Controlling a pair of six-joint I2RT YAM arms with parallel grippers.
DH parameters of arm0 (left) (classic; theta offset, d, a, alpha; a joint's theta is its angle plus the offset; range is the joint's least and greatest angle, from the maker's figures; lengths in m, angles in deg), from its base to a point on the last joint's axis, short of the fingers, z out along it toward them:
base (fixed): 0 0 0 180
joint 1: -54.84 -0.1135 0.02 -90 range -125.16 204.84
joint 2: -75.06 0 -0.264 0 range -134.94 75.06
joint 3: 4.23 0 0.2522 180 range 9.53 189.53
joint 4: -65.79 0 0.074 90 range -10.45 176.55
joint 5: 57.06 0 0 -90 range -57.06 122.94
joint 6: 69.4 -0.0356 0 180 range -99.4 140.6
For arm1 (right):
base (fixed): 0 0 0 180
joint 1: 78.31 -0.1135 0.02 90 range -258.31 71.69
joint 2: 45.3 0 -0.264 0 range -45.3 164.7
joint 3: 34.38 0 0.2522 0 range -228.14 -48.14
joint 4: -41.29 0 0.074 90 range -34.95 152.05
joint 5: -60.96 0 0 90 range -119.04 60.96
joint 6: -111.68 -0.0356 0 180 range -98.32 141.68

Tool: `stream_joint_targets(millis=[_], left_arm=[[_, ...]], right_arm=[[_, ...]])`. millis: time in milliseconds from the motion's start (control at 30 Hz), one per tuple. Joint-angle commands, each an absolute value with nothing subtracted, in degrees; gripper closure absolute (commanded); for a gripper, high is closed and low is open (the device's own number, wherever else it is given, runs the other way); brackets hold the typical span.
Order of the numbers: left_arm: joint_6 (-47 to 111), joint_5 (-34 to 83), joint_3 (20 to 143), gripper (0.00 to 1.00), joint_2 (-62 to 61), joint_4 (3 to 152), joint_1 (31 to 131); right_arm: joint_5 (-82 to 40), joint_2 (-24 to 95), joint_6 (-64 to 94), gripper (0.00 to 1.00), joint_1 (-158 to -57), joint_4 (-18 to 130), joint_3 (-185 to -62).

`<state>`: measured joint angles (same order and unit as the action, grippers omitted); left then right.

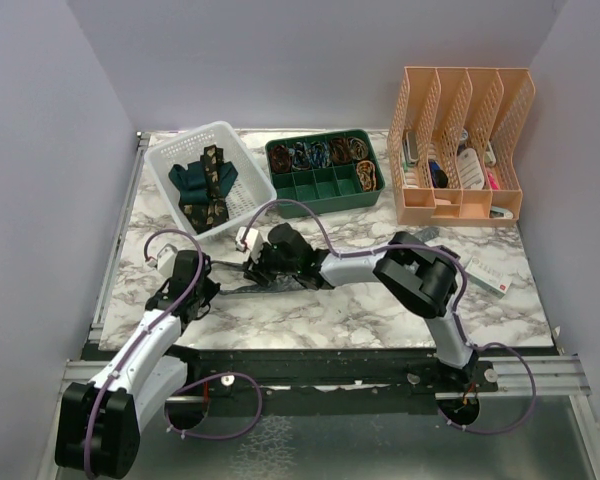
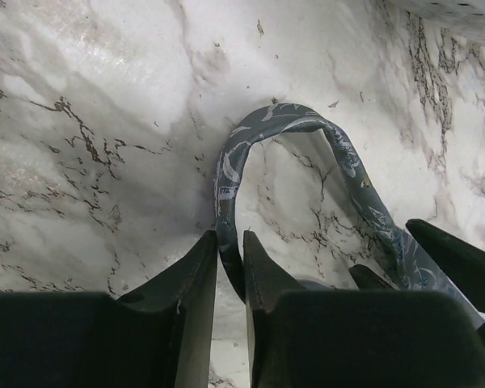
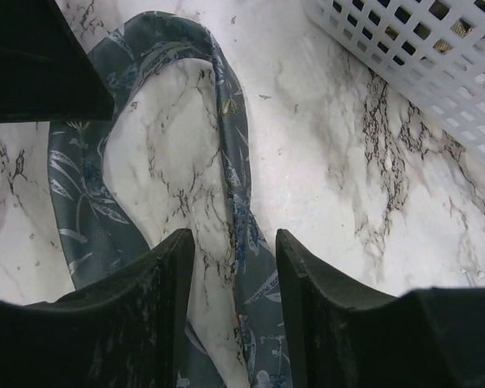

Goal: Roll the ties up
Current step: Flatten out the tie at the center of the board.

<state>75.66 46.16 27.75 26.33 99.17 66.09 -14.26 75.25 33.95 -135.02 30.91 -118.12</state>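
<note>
The blue-grey patterned tie (image 1: pixel 230 288) lies on the marble table between the two grippers, bent into a loop. My left gripper (image 1: pixel 202 280) is shut on one edge of the loop (image 2: pixel 226 162), with the fabric pinched between its fingertips (image 2: pixel 230 242). My right gripper (image 1: pixel 255 272) is open and straddles a strand of the same tie (image 3: pixel 234 186), with its fingers low over the table (image 3: pixel 234 242). The plain teal tie (image 1: pixel 190 180) and the black-brown tie with gold pattern (image 1: pixel 215 175) lie in the white basket (image 1: pixel 170 160).
The white basket's wall (image 3: pixel 420 65) is close beyond the right gripper. A green compartment tray (image 1: pixel 377 190) holds small items at the back centre. A peach file organizer (image 1: pixel 460 140) stands at the back right. A white box (image 1: pixel 488 272) lies at the right.
</note>
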Motion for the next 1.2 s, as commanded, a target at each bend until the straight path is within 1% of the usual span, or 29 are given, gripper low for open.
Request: stream_joint_targets(millis=[0, 133, 200, 233, 300, 367, 433, 567, 600, 633, 667, 733, 767, 833, 1000, 1067, 1167], left_arm=[[75.64, 45.49, 27.2, 0.82, 26.23, 97.44, 65.74], [76.03, 45.78, 26.9, 0.83, 26.61, 97.58, 65.74], [75.71, 45.58, 26.43, 0.84, 27.17, 96.78, 65.74], [75.53, 45.71, 26.33, 0.84, 27.54, 96.63, 65.74], [75.31, 46.08, 26.52, 0.81, 28.6, 96.91, 65.74], [75.33, 46.06, 26.85, 0.67, 30.21, 97.13, 65.74], [75.55, 45.94, 27.71, 0.58, 32.43, 97.96, 65.74], [76.75, 48.9, 31.23, 0.35, 37.19, 104.42, 65.74], [77.52, 50.53, 32.63, 0.26, 38.32, 107.32, 65.74], [78.28, 51.95, 33.86, 0.19, 39.45, 110.22, 65.74], [78.82, 53.25, 34.82, 0.14, 40.69, 112.38, 65.74], [80.32, 55.18, 36.14, 0.1, 43.35, 116.44, 65.74], [81.27, 55.85, 36.45, 0.04, 44.74, 118.22, 65.74], [83.46, 56.72, 36.8, 0.01, 47.58, 121.35, 65.74], [86.69, 56.4, 35.14, 0.01, 53.24, 121.95, 65.74], [87.53, 56.2, 34.56, 0.01, 53.51, 122.09, 65.74], [90.3, 54.84, 33.52, 0.01, 51.95, 122.18, 65.74]], right_arm=[[-19.26, 77.65, 36.76, 0.56, -135.63, 29.71, -120.1], [-19.48, 77.95, 37.94, 0.81, -135.76, 29.12, -119.71], [-18.46, 77.65, 38.39, 0.92, -135.81, 30.63, -120.55], [-18.42, 77.31, 38.61, 0.95, -136.05, 31.72, -121.09], [-19.53, 75.81, 38.68, 0.97, -136.65, 32.69, -121.24], [-20.54, 73.62, 38.45, 0.97, -137.34, 32.04, -120.14], [-22.07, 71.64, 36.93, 0.98, -138.39, 32.38, -119.33], [-27.83, 69.19, 37.25, 0.98, -141.99, 31.51, -116.27], [-28.51, 68.99, 37.14, 0.98, -142.55, 31.44, -115.72], [-28.82, 68.81, 36.65, 0.98, -142.99, 31.37, -115.0], [-30.29, 68.89, 36.07, 0.98, -143.35, 30.8, -114.19], [-31.47, 69.31, 35.45, 0.98, -144.04, 29.2, -112.66], [-31.96, 69.55, 35.4, 0.98, -144.34, 28.33, -111.93], [-32.02, 70.11, 36.01, 0.98, -145.0, 27.27, -111.15], [-33.18, 71.22, 36.4, 0.97, -146.56, 25.48, -110.85], [-33.76, 71.22, 37.18, 0.94, -146.97, 21.73, -109.18], [-34.82, 73.06, 39.61, 0.94, -147.29, 23.7, -111.18]])
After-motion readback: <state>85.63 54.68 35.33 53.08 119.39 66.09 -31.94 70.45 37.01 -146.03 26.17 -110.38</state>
